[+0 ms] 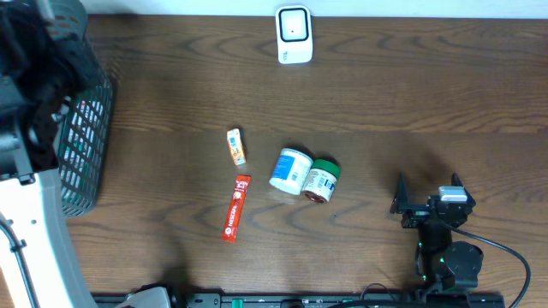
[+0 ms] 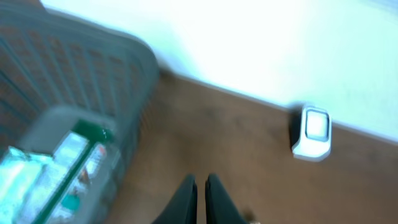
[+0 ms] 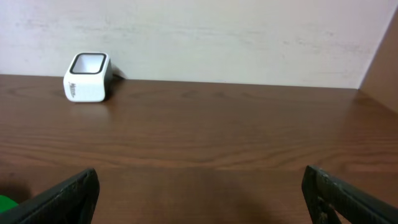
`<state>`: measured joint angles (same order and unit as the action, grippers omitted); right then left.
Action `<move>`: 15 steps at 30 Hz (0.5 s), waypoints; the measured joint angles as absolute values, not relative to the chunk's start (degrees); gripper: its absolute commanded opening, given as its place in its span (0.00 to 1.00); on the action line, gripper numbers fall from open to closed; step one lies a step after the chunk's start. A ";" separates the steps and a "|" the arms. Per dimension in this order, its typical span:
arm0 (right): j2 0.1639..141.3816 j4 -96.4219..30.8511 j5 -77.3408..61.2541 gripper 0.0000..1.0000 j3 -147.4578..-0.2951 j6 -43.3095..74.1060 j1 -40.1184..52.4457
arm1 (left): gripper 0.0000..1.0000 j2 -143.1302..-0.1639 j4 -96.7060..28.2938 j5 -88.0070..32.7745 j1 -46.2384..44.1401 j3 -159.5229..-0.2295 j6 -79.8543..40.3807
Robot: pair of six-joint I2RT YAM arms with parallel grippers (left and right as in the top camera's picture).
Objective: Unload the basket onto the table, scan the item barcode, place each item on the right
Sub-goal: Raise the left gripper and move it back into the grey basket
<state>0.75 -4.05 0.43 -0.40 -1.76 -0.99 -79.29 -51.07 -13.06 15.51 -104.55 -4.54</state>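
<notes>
A white barcode scanner [image 1: 294, 34] stands at the table's far edge; it also shows in the left wrist view as the scanner [image 2: 313, 132] and in the right wrist view as the scanner [image 3: 87, 77]. Mid-table lie a small orange-and-white packet [image 1: 235, 146], a red stick pack [image 1: 236, 207], a white-and-blue jar [image 1: 290, 170] on its side and a green-lidded jar [image 1: 322, 180]. My left gripper [image 2: 200, 186] is shut with nothing in it, beside the basket. My right gripper [image 1: 428, 190] stands wide open over bare wood to the right of the jars, nothing between its fingers [image 3: 68, 193].
A grey mesh basket [image 1: 86, 145] holding packaged goods sits at the left edge, with the left arm's dark body over it. In the left wrist view the basket [image 2: 74, 118] fills the left side. A pale wall runs behind the table.
</notes>
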 measured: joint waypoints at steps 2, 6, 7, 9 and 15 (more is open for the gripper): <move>0.73 -4.05 0.43 0.99 -0.40 -1.76 -0.99 | 0.07 -79.29 -48.05 -12.95 17.04 -104.55 -4.56; 0.73 -4.05 0.43 0.99 -0.40 -1.76 -0.99 | 0.07 -79.29 -42.96 -12.05 20.34 -104.55 -4.56; 0.73 -4.05 0.43 0.99 -0.40 -1.76 -0.99 | 0.08 -79.29 -42.09 -11.33 21.19 -104.55 -4.56; 0.75 -4.05 0.43 0.99 -0.40 -1.76 -0.99 | 0.08 -79.29 -40.75 -9.08 22.68 -104.55 -4.56; 0.73 -4.05 0.43 0.99 -0.40 -1.74 -0.99 | 0.08 -79.31 -39.92 -0.64 27.14 -104.55 -4.56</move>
<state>0.73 -4.05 0.43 -0.40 -1.74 -0.99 -79.31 -39.92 -0.64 27.14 -104.55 -4.56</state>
